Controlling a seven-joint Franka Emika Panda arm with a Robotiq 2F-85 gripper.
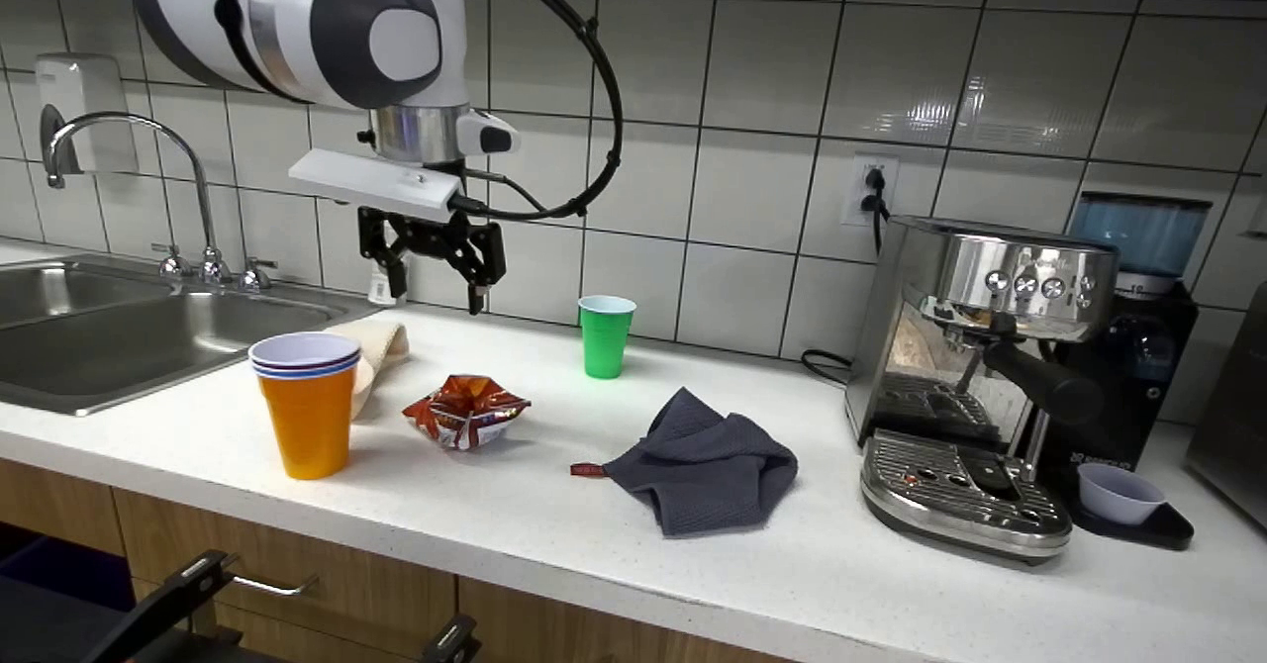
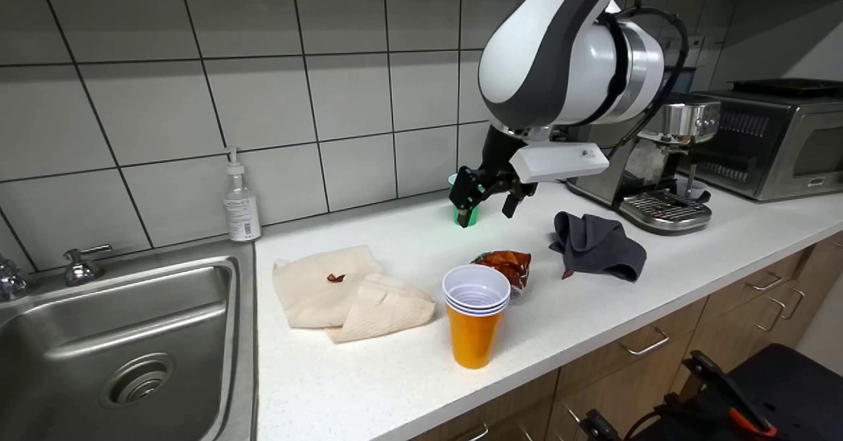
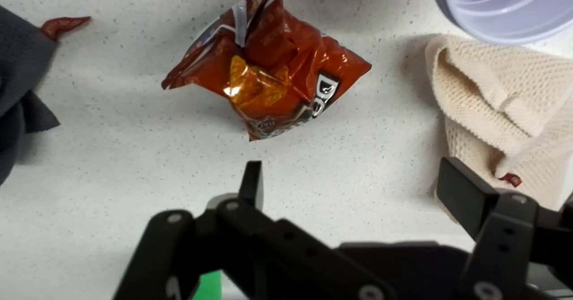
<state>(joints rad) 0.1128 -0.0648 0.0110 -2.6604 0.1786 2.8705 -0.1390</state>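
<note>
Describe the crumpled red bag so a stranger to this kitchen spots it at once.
Start at the white counter, on the stretch between the steel sink and the coffee machine. There the red bag sits between the orange cup stack and the dark gray cloth. Unlike those neighbours, it is a shiny, crinkled packet with printed lettering.

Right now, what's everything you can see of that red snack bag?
The snack bag is glossy red with orange and white print, apparently foil or plastic film. Crumpled, with pointed corners, it rests on the white counter between the orange cups and dark cloth. Only the counter touches it; the open end effector hangs clear. I cannot tell if it's sealed.
</note>
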